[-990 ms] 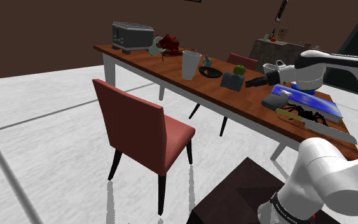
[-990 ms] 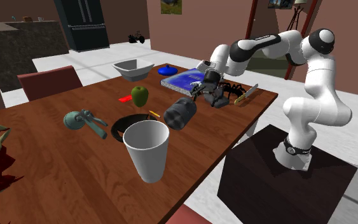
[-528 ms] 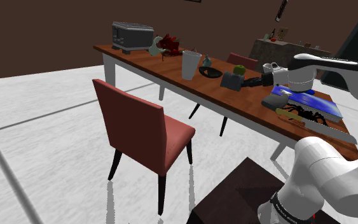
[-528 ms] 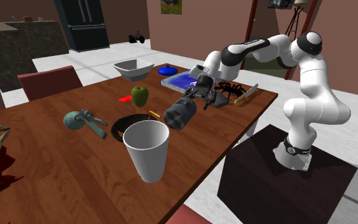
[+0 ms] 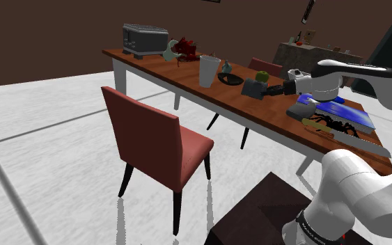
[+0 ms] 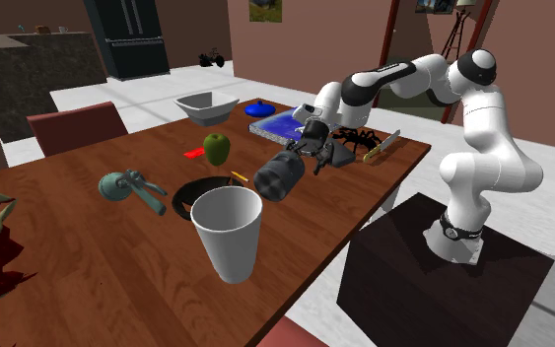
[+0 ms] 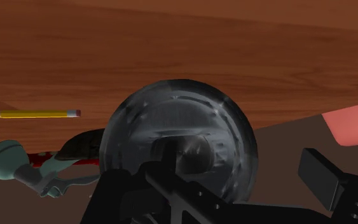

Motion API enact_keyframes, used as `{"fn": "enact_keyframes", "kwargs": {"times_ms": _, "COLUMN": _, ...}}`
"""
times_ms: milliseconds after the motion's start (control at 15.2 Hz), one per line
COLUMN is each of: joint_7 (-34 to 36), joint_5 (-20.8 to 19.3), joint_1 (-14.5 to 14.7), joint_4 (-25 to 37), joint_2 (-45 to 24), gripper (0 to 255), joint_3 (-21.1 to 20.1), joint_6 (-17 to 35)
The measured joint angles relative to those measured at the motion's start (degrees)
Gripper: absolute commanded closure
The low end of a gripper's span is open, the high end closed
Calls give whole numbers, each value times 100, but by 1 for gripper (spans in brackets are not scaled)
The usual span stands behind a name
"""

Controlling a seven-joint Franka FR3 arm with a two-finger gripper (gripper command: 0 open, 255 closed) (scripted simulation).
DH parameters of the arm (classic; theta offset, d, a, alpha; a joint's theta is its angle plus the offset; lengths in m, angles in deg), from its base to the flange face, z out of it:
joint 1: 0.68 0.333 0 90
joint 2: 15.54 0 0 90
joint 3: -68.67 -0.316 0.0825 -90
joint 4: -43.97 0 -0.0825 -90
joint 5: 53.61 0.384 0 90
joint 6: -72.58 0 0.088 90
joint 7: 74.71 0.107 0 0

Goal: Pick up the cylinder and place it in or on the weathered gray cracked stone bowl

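The cylinder (image 6: pixel 279 175) is dark grey and lies on its side on the wooden table, between the white cup and the blue book. My gripper (image 6: pixel 306 150) hovers at the end of it that faces the arm, low over the table. In the wrist view the cylinder's round end face (image 7: pixel 179 143) sits right in front of my gripper (image 7: pixel 234 172), whose fingers (image 7: pixel 322 183) stand apart without clasping it. In the shoulder view my gripper (image 5: pixel 275 89) is beside the cylinder (image 5: pixel 254 88). The grey bowl (image 6: pixel 206 106) stands at the table's far edge, beyond the green apple (image 6: pixel 216 149).
A dark pan (image 6: pixel 200 197), a tall white cup (image 6: pixel 228 233), a teal tool (image 6: pixel 127 185) and a yellow pencil (image 7: pixel 37 114) lie near the cylinder. A blue book (image 6: pixel 283 123), black spider (image 6: pixel 360 140) and knife (image 6: pixel 383 146) sit by the arm. A red chair (image 5: pixel 156 143) stands alongside.
My gripper has moved from beside the blue book toward the cylinder and lowered to its end. The cylinder has stayed where it was.
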Motion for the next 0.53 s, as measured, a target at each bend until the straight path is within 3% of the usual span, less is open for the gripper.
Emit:
{"fn": "enact_keyframes", "kwargs": {"times_ms": 66, "joint_7": 0, "joint_5": 0, "joint_1": 0, "joint_4": 0, "joint_2": 0, "gripper": 0, "joint_3": 0, "joint_6": 0}}
{"fn": "enact_keyframes", "kwargs": {"times_ms": 132, "joint_7": 0, "joint_5": 0, "joint_1": 0, "joint_4": 0, "joint_2": 0, "gripper": 255, "joint_3": 0, "joint_6": 0}}
{"fn": "enact_keyframes", "kwargs": {"times_ms": 528, "joint_7": 0, "joint_5": 0, "joint_1": -1, "joint_4": 0, "joint_2": 0, "gripper": 255, "joint_3": 1, "joint_6": 0}}
